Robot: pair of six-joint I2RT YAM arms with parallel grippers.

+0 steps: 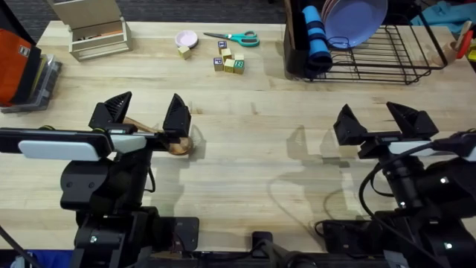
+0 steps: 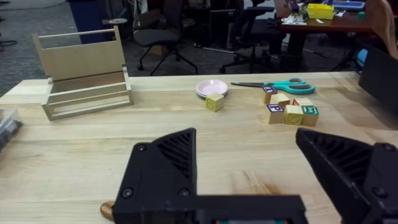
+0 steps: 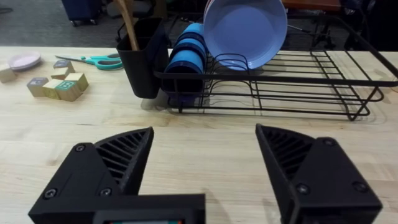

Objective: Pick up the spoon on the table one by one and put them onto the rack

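A brown wooden spoon (image 1: 178, 146) lies on the table (image 1: 245, 171) at the left, its bowl toward the middle and its handle running under my left arm. My left gripper (image 1: 152, 102) hovers over it, open with nothing between the fingers; in the left wrist view (image 2: 249, 180) only the spoon's tip (image 2: 107, 208) peeks out beside a finger. My right gripper (image 1: 368, 109) is open and empty in front of the black wire rack (image 1: 387, 63). In the right wrist view (image 3: 205, 168) the rack (image 3: 298, 87) has a black holder (image 3: 142, 56) with a wooden handle (image 3: 127, 22) standing in it.
The rack also carries a blue cup (image 1: 315, 33) and a purple plate (image 1: 355, 18). Along the far edge are a beige organiser (image 1: 93, 30), a pink dish (image 1: 186, 38), teal-handled scissors (image 1: 236, 37) and several letter blocks (image 1: 227, 61). An orange item (image 1: 15, 59) sits at the far left.
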